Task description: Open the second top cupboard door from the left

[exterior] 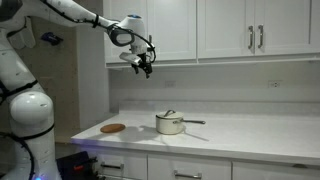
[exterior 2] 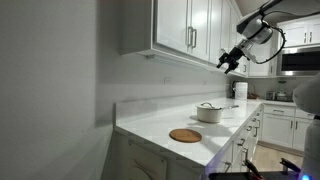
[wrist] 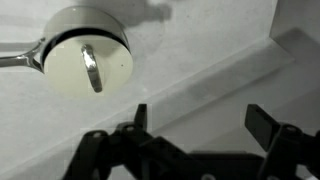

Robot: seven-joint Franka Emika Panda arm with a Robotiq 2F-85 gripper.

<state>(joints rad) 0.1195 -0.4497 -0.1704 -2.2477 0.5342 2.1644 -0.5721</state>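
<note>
White top cupboards run along the wall in both exterior views. A pair of vertical bar handles marks where two doors meet; they also show from the side. My gripper hangs in the air just below the cupboards' bottom edge, well to the left of those handles, touching nothing. It also shows in an exterior view. In the wrist view its two fingers are spread apart and empty, above the white counter and backsplash.
A white pot with a lid and a long handle stands on the white counter. A round wooden board lies near the counter's end. A microwave sits at the far side.
</note>
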